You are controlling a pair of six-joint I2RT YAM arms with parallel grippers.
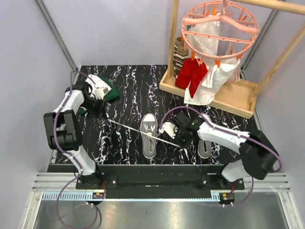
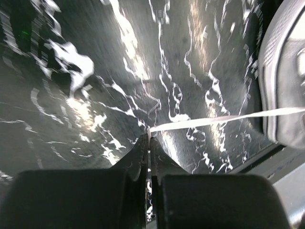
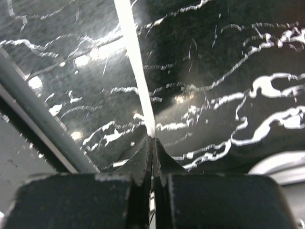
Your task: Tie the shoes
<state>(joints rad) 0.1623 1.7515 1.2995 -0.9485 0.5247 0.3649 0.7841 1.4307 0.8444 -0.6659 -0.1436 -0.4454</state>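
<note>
A wooden rack (image 1: pixel 209 93) stands at the back right of the table, and a round pink hanger (image 1: pixel 220 24) above it carries white cloths and red socks (image 1: pixel 191 76). Folded white and green clothes (image 1: pixel 106 88) lie at the back left, partly under the left arm.

The 2 shoes lie near the front middle. The first shoe (image 1: pixel 149 138) is in the open, and the second shoe (image 1: pixel 205 148) is partly covered by the right arm.

The left gripper (image 1: pixel 103 116) has its fingers (image 2: pixel 143 151) pressed together, pinching the end of the left lace (image 1: pixel 126 126). This lace runs taut to the first shoe. The right gripper (image 1: pixel 183 144) is likewise clamped on the right lace (image 1: pixel 167 140), which is stretched from the same shoe.

The table top (image 1: pixel 128 90) is black with white marble veins. Pale grey walls (image 1: pixel 28 57) enclose it, and a metal rail (image 1: pixel 157 183) runs along the front.
</note>
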